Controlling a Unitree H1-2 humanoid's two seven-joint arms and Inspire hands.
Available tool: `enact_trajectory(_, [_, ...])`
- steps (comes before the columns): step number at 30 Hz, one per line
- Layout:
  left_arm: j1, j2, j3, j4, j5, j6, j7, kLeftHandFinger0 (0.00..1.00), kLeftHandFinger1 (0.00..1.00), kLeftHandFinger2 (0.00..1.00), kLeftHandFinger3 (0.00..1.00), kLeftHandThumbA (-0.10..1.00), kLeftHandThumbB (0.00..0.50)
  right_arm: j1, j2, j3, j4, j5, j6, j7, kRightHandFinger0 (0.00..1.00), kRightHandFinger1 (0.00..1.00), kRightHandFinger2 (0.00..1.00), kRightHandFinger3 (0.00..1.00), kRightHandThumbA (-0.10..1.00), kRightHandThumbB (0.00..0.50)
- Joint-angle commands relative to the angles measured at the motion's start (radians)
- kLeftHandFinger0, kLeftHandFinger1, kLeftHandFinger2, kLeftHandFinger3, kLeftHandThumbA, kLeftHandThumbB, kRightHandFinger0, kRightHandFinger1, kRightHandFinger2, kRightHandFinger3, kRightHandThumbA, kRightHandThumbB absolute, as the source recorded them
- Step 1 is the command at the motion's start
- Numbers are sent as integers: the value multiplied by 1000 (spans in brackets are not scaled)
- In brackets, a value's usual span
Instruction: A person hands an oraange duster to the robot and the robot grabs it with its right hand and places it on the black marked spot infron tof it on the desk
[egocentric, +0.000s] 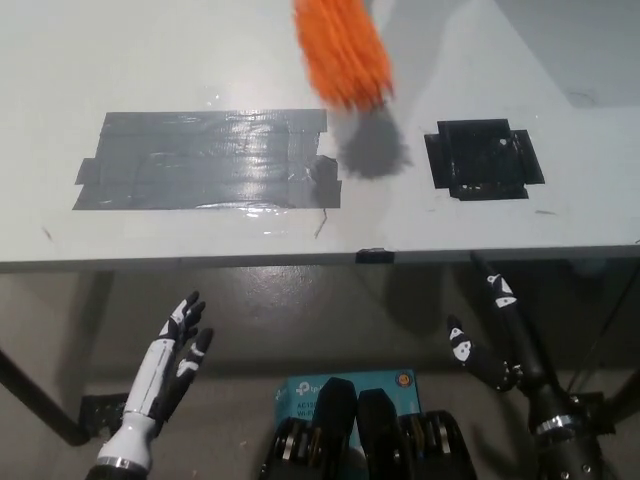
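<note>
An orange duster hangs blurred over the top middle of the white desk, casting a grey shadow just below it. Whoever holds it is out of the picture. The small black marked spot lies on the desk at the right, right of the duster. My black right hand is below the desk's front edge at the lower right, open, fingers spread, holding nothing. My white left hand rests at the lower left below the desk edge, open too.
A large patch of grey tape covers the desk's left middle. A small dark clip sits on the front edge. A teal box lies on the floor under the desk.
</note>
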Motion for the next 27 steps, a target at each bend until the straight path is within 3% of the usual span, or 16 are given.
enact_trajectory(1, [9, 25, -10, -8, -3, -74, -15, 1000, 1000, 1000, 1000, 1000, 282, 12, 11, -40, -124, -55, -118, -108, 1000, 1000, 1000, 1000, 597, 98])
enact_trajectory(7, [7, 28, -12, -1, -5, -72, -23, 1000, 1000, 1000, 1000, 1000, 301, -13, 10, -89, -404, -37, 13, -42, 1000, 1000, 1000, 1000, 793, 126])
enact_trajectory(11, [5, 27, -13, 0, -4, -70, -26, 1000, 1000, 1000, 1000, 1000, 303, -110, 3, -111, -555, -48, 147, 18, 1000, 1000, 1000, 1000, 990, 216])
enact_trajectory(20, [10, 26, -3, -7, -2, -70, -14, 1000, 1000, 1000, 1000, 1000, 277, -395, -39, -109, -493, -120, 362, 103, 1000, 1000, 1000, 1000, 1000, 242])
enact_trajectory(21, [10, 26, -3, -9, -1, -69, -14, 1000, 1000, 1000, 1000, 1000, 276, -419, -44, -108, -480, -121, 384, 113, 1000, 1000, 1000, 1000, 1000, 195])
enact_trajectory(24, [16, 24, -6, -14, 0, -69, -16, 1000, 1000, 1000, 1000, 1000, 257, -568, -72, -104, -355, -107, 490, 161, 1000, 1000, 1000, 1000, 1000, 241])
enact_trajectory(27, [17, 23, -6, -25, -4, -58, -20, 1000, 1000, 1000, 1000, 1000, 251, -673, -69, -111, -215, -55, 524, 182, 1000, 1000, 1000, 1000, 1000, 279])
